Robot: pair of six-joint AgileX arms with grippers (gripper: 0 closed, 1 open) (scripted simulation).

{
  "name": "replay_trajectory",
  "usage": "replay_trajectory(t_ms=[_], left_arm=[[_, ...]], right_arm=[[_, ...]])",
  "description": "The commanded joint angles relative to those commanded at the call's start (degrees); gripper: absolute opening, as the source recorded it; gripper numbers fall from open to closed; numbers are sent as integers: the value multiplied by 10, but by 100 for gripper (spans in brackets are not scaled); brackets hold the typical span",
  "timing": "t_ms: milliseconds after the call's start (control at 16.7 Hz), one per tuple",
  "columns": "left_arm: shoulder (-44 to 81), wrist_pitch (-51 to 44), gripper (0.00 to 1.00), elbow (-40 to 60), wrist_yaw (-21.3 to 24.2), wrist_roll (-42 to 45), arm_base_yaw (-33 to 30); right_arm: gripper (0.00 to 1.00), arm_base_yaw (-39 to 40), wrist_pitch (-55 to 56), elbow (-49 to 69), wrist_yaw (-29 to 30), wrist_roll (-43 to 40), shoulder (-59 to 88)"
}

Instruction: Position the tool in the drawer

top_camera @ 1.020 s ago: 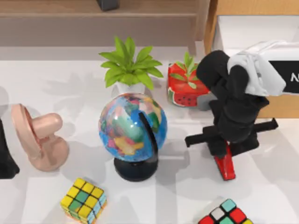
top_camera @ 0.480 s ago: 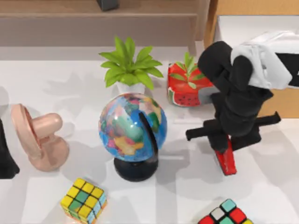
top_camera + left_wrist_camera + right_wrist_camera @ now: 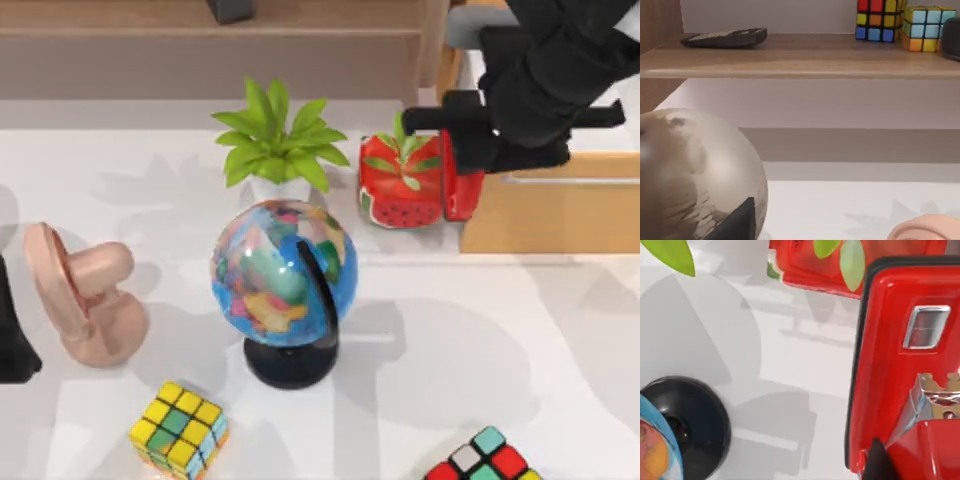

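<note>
Stapler (image 3: 890, 365): glossy red plastic shell, dark rim, small bright metal plate and metal inner parts. Drawer (image 3: 545, 215): light tan wood front, matt, with a thin silver metal bar handle. Right pincer (image 3: 470, 150): matt black. Tabletop (image 3: 480, 340): smooth white, faint sheen. Globe (image 3: 284, 272): glossy printed sphere on a black semi-gloss base. Shelf (image 3: 800, 55): smooth grey-brown wood grain.

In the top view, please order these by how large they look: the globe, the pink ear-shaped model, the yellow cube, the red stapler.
1. globe
2. ear model
3. yellow cube
4. stapler, partly hidden under the right gripper, so its rank is unsure.
</note>
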Motion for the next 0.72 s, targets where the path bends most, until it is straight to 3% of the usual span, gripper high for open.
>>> replay_trajectory(t_ms=[720], left_arm=[[0,0,100,0,0,0,0]], right_arm=[[0,-181,-115,283,46,-82,256]])
